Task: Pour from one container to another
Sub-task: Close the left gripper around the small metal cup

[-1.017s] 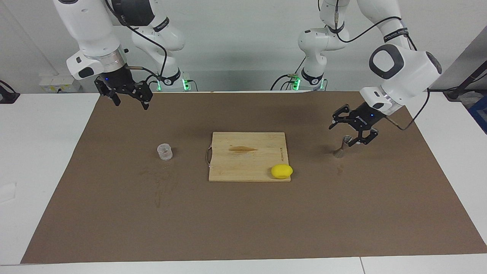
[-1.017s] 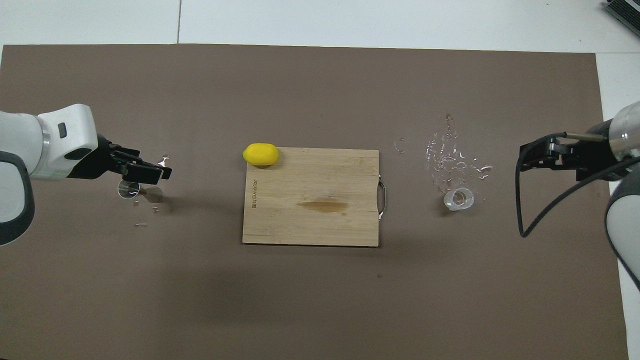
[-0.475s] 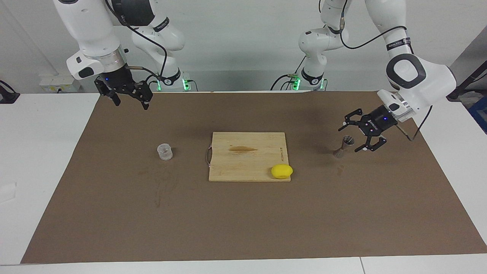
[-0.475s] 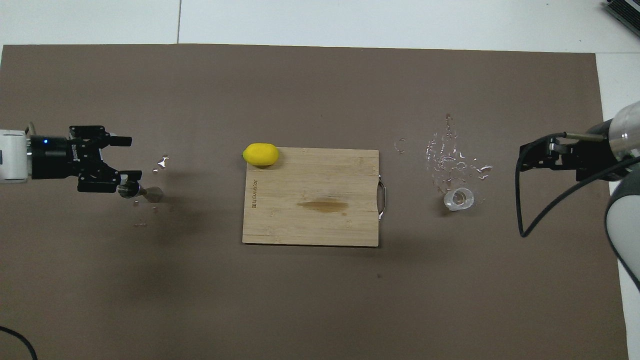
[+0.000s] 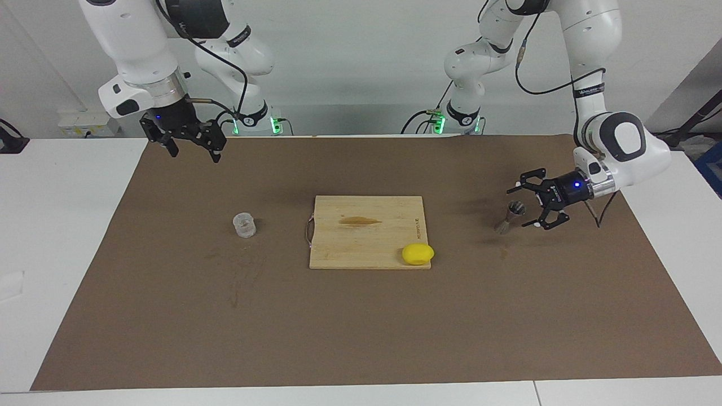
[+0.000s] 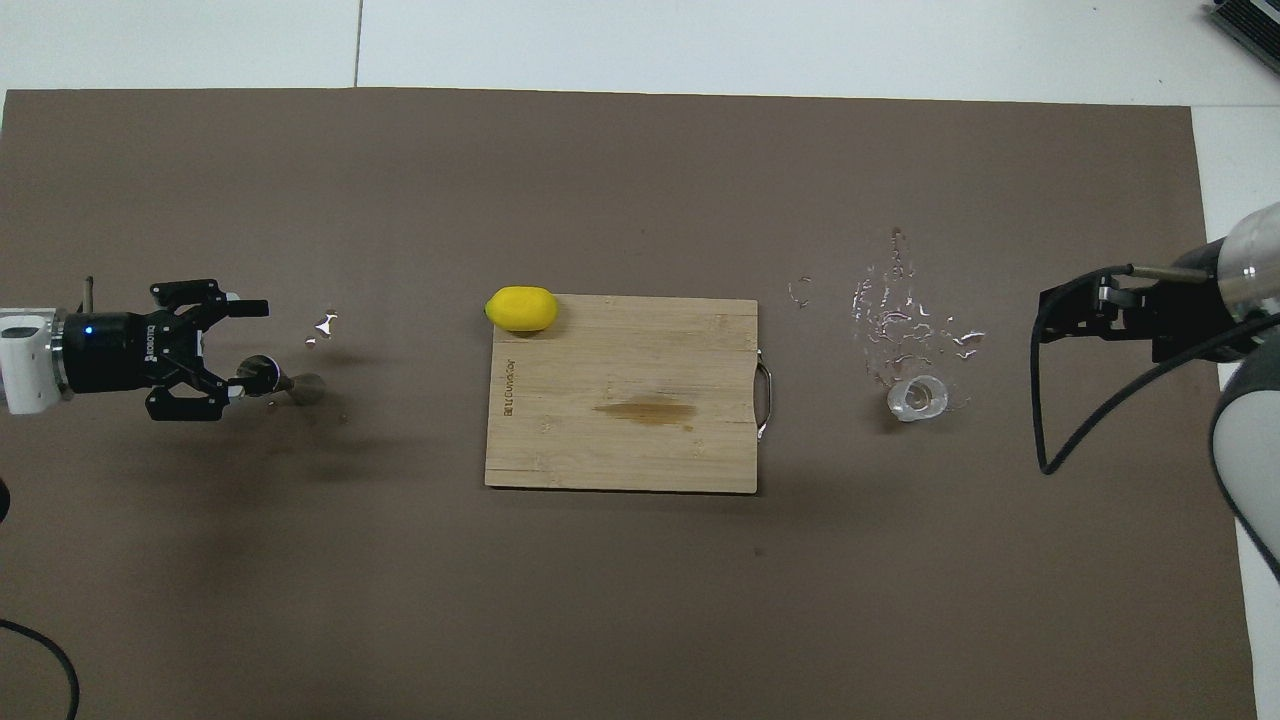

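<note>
The wooden cutting board point(image 5: 366, 232) lies in the middle of the brown mat point(image 5: 361, 338) and serves as the landmark here. A yellow lemon point(image 5: 418, 254) rests on the board's corner farthest from the robots, toward the left arm's end.

The left arm comes down from its base with the forearm dropping steeply, and its wrist is turned so that the left gripper point(image 5: 532, 206) lies nearly level, low over the mat and pointing toward the board. Its fingers are spread apart and grasp nothing. The metal jigger point(image 5: 509, 215) stands on the mat, well apart from the board toward the left arm's end, just in front of the spread fingertips. In the overhead view the jigger point(image 6: 270, 380) sits at the mouth of the left gripper point(image 6: 243, 350), close to one fingertip; whether they touch cannot be told.

The right arm waits, its wrist pointing downward and the right gripper point(image 5: 192, 150) hanging in the air over the mat, toward the right arm's end from the board. Its fingers are spread and empty.

The clear cup point(image 5: 245, 224) stands upright on the mat, beside the board's handle end, toward the right arm's end. In the overhead view, small wet splashes point(image 6: 900, 315) glint on the mat just farther from the robots than the cup point(image 6: 918, 397).
</note>
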Action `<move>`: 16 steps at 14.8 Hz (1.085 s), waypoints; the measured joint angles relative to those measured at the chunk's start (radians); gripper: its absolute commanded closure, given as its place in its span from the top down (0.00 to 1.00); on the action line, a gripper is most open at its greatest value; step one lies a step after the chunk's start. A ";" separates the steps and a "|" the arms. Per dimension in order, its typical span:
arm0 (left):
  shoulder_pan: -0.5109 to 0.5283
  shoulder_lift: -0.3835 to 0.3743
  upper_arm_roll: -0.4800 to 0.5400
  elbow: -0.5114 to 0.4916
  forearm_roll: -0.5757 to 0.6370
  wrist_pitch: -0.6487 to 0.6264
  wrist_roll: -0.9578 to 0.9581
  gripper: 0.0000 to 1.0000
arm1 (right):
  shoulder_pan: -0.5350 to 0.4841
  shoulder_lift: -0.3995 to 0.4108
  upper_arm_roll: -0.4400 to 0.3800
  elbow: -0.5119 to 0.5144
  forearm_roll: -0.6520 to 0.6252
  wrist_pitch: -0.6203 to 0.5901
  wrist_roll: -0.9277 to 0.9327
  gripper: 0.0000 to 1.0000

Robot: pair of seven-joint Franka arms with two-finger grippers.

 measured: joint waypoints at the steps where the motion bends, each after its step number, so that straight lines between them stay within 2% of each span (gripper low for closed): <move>1: 0.012 0.003 0.000 -0.023 -0.012 -0.011 0.040 1.00 | 0.000 0.000 0.000 0.000 0.000 0.000 0.000 1.00; 6: 0.052 0.008 0.000 -0.085 -0.068 -0.077 0.224 1.00 | 0.000 0.000 0.000 0.000 0.000 0.000 0.000 1.00; 12: 0.084 0.076 0.000 -0.097 -0.127 -0.107 0.375 1.00 | 0.000 0.000 0.000 0.000 0.000 0.000 0.000 1.00; 16: 0.114 0.082 0.001 -0.098 -0.145 -0.107 0.393 1.00 | 0.000 0.000 0.000 0.000 0.000 0.000 0.000 1.00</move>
